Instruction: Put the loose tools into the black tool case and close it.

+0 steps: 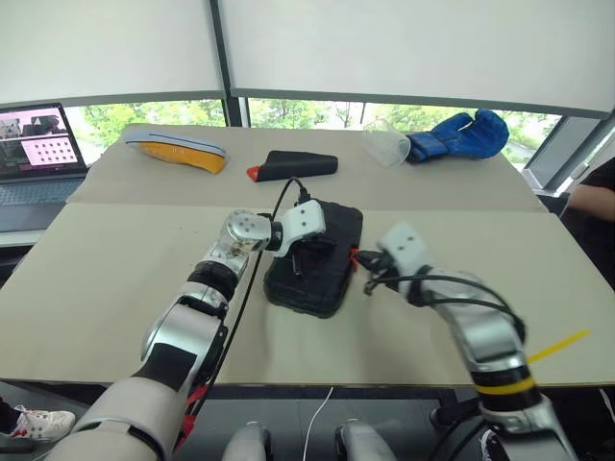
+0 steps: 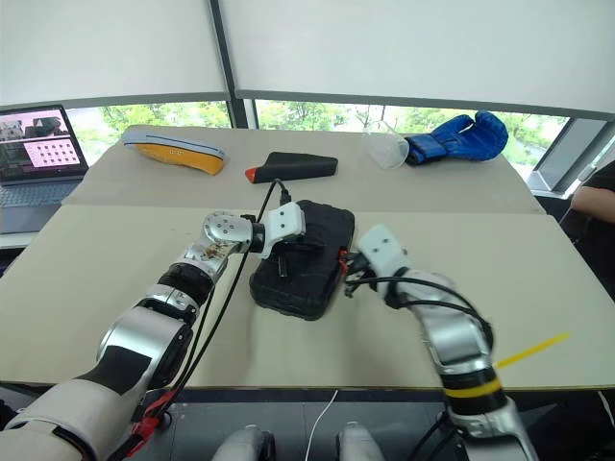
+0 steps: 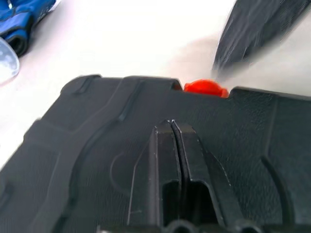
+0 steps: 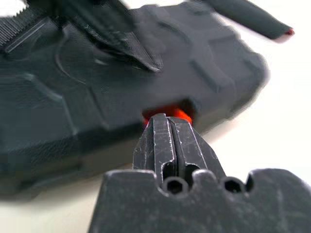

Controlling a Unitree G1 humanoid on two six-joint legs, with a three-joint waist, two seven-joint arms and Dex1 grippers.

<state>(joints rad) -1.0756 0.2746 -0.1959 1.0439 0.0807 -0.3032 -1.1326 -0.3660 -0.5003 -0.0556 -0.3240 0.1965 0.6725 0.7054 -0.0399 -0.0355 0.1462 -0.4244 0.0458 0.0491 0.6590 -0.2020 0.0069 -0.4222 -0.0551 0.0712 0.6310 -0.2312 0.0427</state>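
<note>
Where the tan table (image 1: 115,288) lay, no legible writing or brand showed. Black tool case (image 1: 317,279) sat closed at its centre; left gripper (image 3: 173,127) rested atop, fingers together, empty; right gripper (image 4: 167,121), fingers together, empty, met the orange latch (image 3: 205,88).

Lab or office: laptop (image 1: 36,154) (camera images, pink window of icons), worktable (image 1: 115,279), window blinds (image 1: 404,48).
</note>
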